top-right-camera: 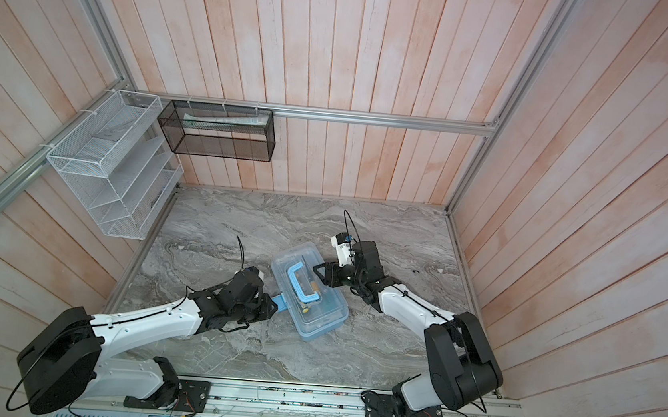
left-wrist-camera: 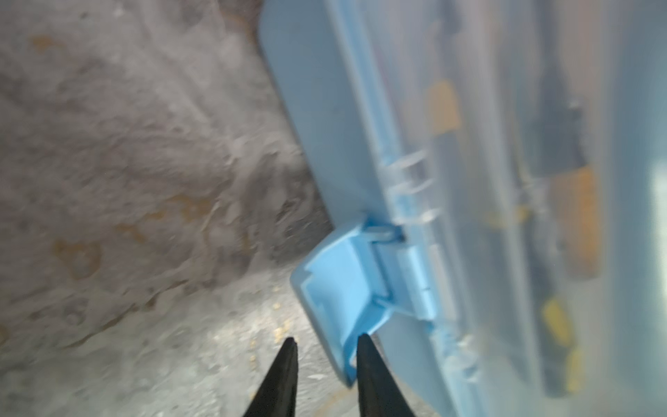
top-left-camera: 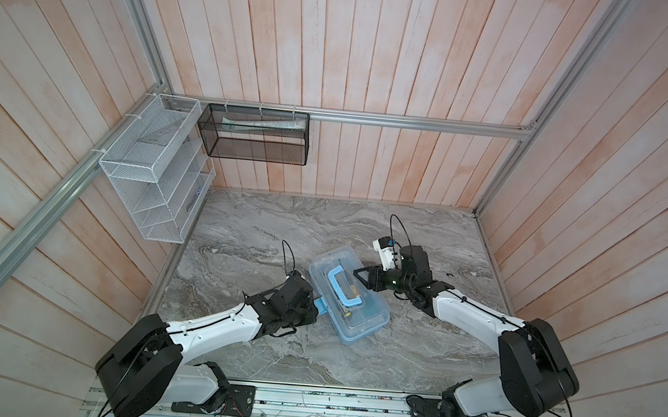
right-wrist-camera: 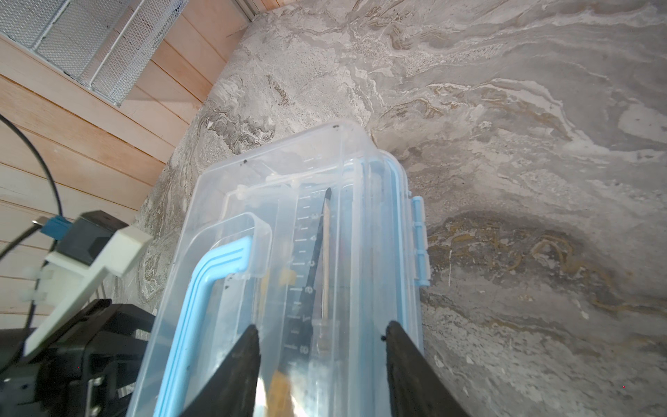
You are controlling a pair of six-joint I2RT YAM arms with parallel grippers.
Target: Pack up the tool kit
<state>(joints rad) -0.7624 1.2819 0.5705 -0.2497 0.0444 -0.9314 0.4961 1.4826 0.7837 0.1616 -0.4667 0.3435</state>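
We see the tool kit case lying slantwise on the marbled worktop, low in the middle of both top views, its see-through lid down over the light-blue base and the light-blue handle flat on top. Every edge of the case sits well inside the worktop's edges. Bare stone runs behind it up to the back wall, to its right, and in front toward the arm rail. The left hand meets the case's left long side, where a blue latch flap sticks outward. Its fingers stand a narrow gap apart with the flap's lower corner between them, close against one finger and clear of the other. The right hand reaches over the lid from the right, fingers spread wide and clasping nothing; we cannot tell whether the tips touch the lid. Through the lid a pencil shows, and the left wrist view gives blurred yellow-black shapes. The white wire rack and black mesh basket hang on the walls at upper left, well apart from both arms
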